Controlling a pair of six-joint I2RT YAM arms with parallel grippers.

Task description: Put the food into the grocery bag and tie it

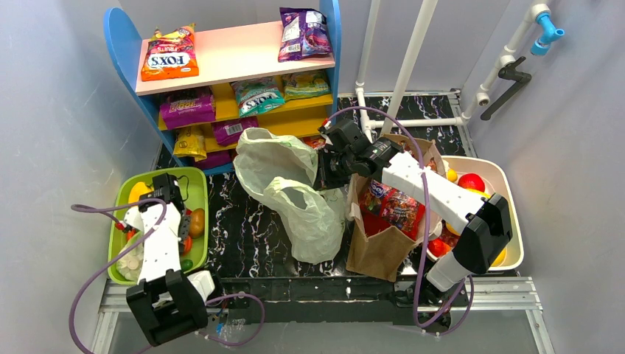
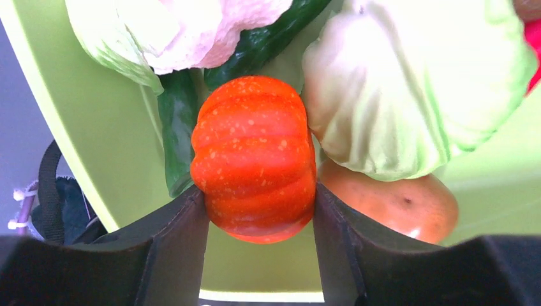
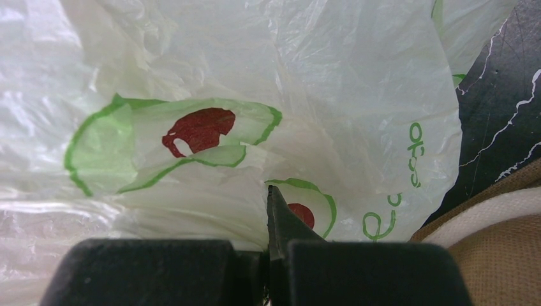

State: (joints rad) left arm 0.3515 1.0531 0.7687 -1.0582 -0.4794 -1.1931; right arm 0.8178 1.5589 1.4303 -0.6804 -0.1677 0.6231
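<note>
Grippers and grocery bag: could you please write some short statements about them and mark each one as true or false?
1. The left gripper clamps the orange-red pumpkin between its fingers. True.
2. The grocery bag is tied shut. False: it lies untied on the table, with a handle loop loose.
3. The right gripper is shut on the grocery bag's thin film. True.
4. The pumpkin lies inside the grocery bag. False: it is at the green tray, in the left gripper.
</note>
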